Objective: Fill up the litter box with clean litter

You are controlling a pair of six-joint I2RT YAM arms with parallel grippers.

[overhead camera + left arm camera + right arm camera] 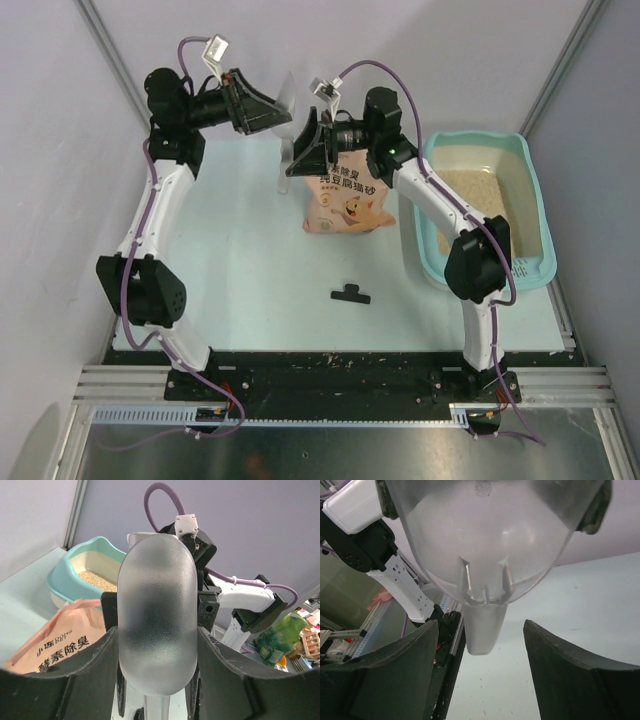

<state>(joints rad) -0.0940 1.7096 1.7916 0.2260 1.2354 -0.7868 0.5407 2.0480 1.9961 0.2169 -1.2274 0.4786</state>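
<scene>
The scoop (156, 615) hangs in the air between the two arms, above the back of the desk (240, 250) and just to the left of the bag (345, 205). The left gripper (268, 112) has its jaws pinching the scoop's bowl from both sides, which leaves the handle (482, 630) free and pointing towards the other arm. The right gripper (305, 150) faces it, with its jaws spread to either side of that handle and a clear gap on each side, so it has no hold yet. This looks like a hand-over set up so the right arm can take the scoop by the handle, the better grip for scooping and the arm nearer the box.

The box (528, 150) lies at the right edge of the desk, beside the right arm. Litter (480, 200) already covers part of its floor, though how deep cannot be told. The bag stands upright between the arms, its top under the grippers. A small black piece (350, 293) lies apart on the desk.
</scene>
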